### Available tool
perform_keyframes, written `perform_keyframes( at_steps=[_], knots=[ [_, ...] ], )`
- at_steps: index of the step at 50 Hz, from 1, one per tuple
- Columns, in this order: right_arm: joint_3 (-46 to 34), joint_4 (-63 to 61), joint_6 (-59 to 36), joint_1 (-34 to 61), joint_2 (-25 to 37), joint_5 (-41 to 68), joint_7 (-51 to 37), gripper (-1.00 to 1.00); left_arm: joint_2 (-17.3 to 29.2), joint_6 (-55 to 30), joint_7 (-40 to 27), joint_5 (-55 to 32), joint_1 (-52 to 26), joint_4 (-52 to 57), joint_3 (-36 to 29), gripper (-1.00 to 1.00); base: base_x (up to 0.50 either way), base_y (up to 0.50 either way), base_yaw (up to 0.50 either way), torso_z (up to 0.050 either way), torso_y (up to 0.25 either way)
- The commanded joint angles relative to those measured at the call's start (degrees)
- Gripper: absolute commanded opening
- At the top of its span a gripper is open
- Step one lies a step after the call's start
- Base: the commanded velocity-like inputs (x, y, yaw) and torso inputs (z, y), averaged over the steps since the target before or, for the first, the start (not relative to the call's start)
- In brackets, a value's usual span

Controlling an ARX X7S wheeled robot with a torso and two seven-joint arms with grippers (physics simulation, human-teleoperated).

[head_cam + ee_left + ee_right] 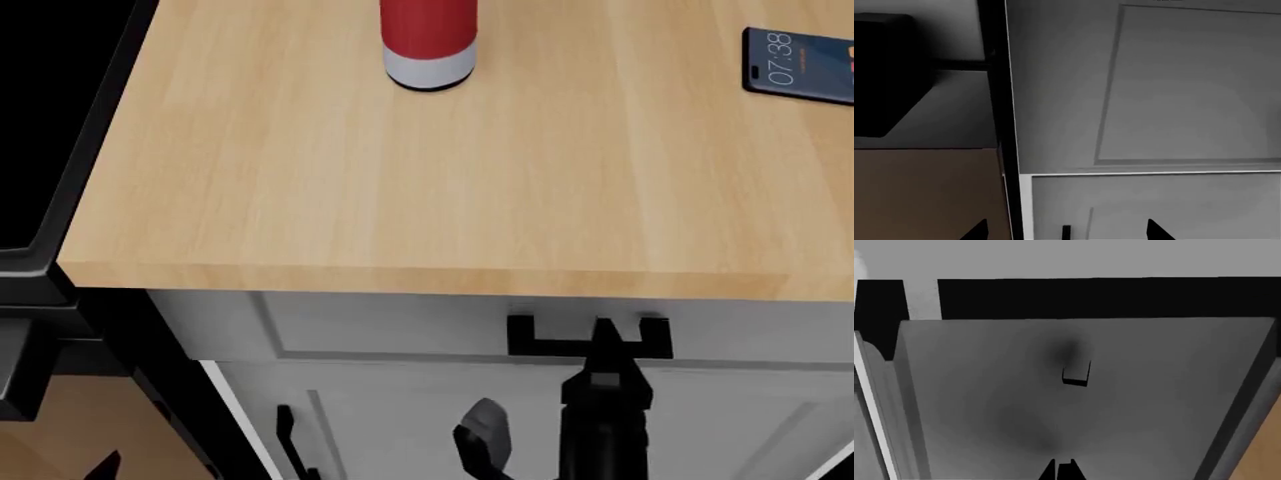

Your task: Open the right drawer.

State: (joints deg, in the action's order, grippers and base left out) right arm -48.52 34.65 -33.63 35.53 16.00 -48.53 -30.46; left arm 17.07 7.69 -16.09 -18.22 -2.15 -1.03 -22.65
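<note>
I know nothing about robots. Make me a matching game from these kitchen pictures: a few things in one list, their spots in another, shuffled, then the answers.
Things:
1. red cylinder with grey base
2. dark smartphone with lit screen
3. black squared U-shaped handle
4. right end effector

Spots:
A. far right of the wooden countertop
B. at the handle's bar
C. back middle of the countertop
D. front of the light-grey right drawer

Pairs: 1-C, 2-A, 3-D, 4-B
</note>
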Motion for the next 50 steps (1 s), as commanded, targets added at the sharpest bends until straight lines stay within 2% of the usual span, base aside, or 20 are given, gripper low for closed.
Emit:
perform_keyframes(
  at_steps=[1,50],
  knots=[
    [0.0,-8.7,-2.8,-4.3,2.8,-0.1,3.2,-1.0,0.1,0.2,-0.1,0.1,-0.1,-0.2,-0.3,1.0,0.0,0.0,0.0,0.0,0.0],
    [-0.8,-29.6,-9.4,-15.8,8.8,-4.1,7.7,-1.0,0.6,0.2,-0.5,0.0,-0.4,0.0,-1.2,1.0,0.0,0.0,0.0,0.0,0.0]
  ],
)
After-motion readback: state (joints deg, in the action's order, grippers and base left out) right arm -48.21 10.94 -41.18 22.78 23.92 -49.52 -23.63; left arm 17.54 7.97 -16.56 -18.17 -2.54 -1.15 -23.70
